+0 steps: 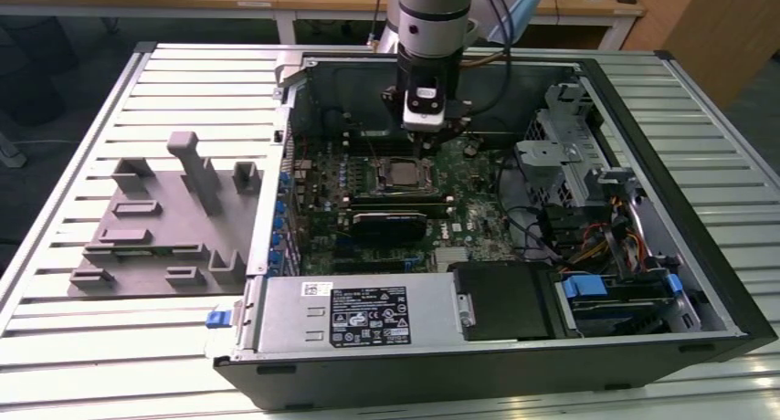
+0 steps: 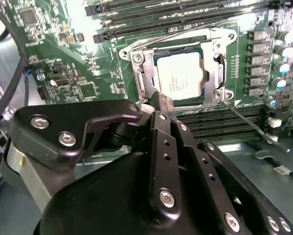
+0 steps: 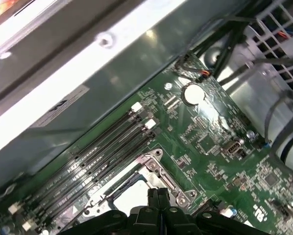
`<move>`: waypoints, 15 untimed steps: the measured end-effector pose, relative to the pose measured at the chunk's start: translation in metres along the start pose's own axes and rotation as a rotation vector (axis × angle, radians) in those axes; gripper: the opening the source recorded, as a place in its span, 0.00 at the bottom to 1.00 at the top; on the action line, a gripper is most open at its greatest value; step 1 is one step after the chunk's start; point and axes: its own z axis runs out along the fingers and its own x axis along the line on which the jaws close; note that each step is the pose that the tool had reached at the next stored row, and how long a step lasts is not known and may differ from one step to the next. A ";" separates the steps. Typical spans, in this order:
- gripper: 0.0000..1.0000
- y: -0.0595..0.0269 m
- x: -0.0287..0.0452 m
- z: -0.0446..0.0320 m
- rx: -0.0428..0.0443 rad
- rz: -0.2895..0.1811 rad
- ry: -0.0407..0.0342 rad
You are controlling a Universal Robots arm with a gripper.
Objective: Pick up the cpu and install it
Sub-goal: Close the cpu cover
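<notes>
The open computer case (image 1: 488,383) lies on its side on a slatted metal table (image 1: 73,347), and its motherboard (image 1: 481,210) faces up. In the middle of the board, the metal-framed socket (image 2: 216,73) holds the cpu (image 2: 180,78), lying flat inside the frame with its silvery top showing; the exterior view shows it there too (image 1: 400,172). The gripper (image 2: 160,98) hangs inside the case at one edge of the socket, its fingers pressed together with nothing between them. The first wrist view also shows the tips (image 3: 158,192) side by side over the frame. Whether they touch the frame cannot be told. Room around the socket is narrow: memory slots (image 2: 220,120) run along two sides of it, and a thin wire lever (image 2: 254,128) slants across one bank. The case wall stands near beyond the slots (image 3: 87,161). At the exterior view's right, a drive cage (image 1: 567,137) and a bundle of cables (image 1: 573,228) crowd the board; the power supply (image 1: 353,315) fills the near end. A grey tray with upright posts (image 1: 159,228) lies outside the case at the exterior view's left.
</notes>
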 end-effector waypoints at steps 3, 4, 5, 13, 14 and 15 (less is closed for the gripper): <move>0.11 0.0000 0.0000 0.0001 -0.0020 -0.054 0.0015; 0.11 0.0000 0.0000 0.0002 -0.0028 -0.073 0.0021; 0.11 0.0000 0.0000 0.0002 -0.0034 -0.091 0.0025; 0.11 -0.0001 0.0001 0.0004 -0.0084 -0.233 0.0064; 0.11 -0.0001 0.0001 0.0005 -0.0091 -0.249 0.0069; 0.11 -0.0001 0.0002 0.0005 -0.0096 -0.265 0.0074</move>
